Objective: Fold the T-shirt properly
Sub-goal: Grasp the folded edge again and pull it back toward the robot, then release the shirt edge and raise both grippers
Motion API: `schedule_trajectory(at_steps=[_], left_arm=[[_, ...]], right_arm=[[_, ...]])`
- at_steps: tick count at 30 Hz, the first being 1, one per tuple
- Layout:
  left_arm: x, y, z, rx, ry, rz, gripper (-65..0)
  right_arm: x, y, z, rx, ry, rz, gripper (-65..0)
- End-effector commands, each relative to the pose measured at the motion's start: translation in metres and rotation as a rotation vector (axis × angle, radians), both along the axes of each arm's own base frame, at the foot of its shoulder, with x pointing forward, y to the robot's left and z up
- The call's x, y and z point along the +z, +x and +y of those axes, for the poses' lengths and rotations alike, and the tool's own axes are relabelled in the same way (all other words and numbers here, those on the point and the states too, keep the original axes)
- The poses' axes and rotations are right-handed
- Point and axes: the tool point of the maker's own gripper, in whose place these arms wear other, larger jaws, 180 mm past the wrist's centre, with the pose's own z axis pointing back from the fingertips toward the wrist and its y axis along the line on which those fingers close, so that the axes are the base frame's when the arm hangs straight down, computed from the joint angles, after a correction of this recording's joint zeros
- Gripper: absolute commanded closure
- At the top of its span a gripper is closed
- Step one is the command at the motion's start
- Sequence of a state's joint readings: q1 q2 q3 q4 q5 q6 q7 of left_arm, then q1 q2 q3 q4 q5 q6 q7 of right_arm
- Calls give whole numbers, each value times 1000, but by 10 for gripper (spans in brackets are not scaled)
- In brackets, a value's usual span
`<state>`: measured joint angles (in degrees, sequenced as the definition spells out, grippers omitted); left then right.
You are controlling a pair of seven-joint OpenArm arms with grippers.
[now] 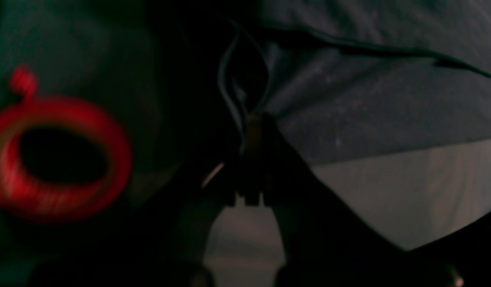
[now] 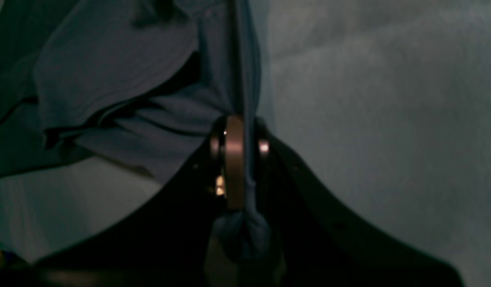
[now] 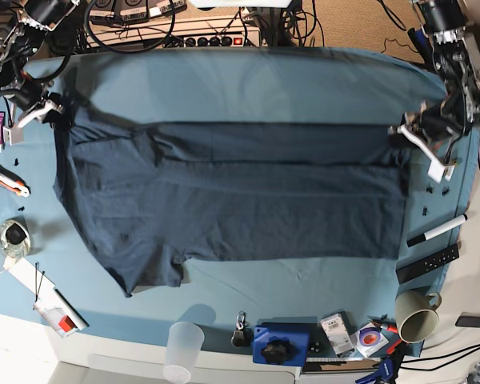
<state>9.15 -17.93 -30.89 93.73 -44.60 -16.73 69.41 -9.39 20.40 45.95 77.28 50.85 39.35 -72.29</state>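
The dark navy T-shirt [image 3: 240, 204] lies spread across the teal table cloth [image 3: 248, 80], one sleeve pointing to the front left. Its far long edge forms a raised band between the two grippers. My right gripper [image 3: 54, 110] is at the shirt's far left corner. In the right wrist view the right gripper [image 2: 239, 127] is shut with T-shirt [image 2: 122, 67] fabric pinched between its jaws. My left gripper [image 3: 406, 132] is at the far right corner. In the dark left wrist view the left gripper [image 1: 255, 119] is shut on a fold of the T-shirt [image 1: 368, 99].
A mug [image 3: 416, 316], a black bar [image 3: 426, 262] and a marker [image 3: 438, 230] sit at the right edge. A clear cup [image 3: 184, 348] and a blue box [image 3: 280, 344] stand at the front. A tape roll [image 3: 14, 236] and pliers [image 3: 4, 178] lie left. A red ring [image 1: 58, 159] shows beside the left gripper.
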Motion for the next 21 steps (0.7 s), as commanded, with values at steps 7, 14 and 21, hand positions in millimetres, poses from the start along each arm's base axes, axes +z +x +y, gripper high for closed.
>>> schedule_trajectory(at_steps=[7, 14, 21], left_arm=[[20, -21, 20, -15, 42, -50, 0], [13, -49, 29, 9, 38, 15, 0], [20, -69, 39, 21, 15, 5, 0]], right_arm=[[25, -5, 1, 99, -97, 43, 0], [29, -21, 0, 110, -134, 63, 0], [25, -48, -8, 78, -133, 106, 0]])
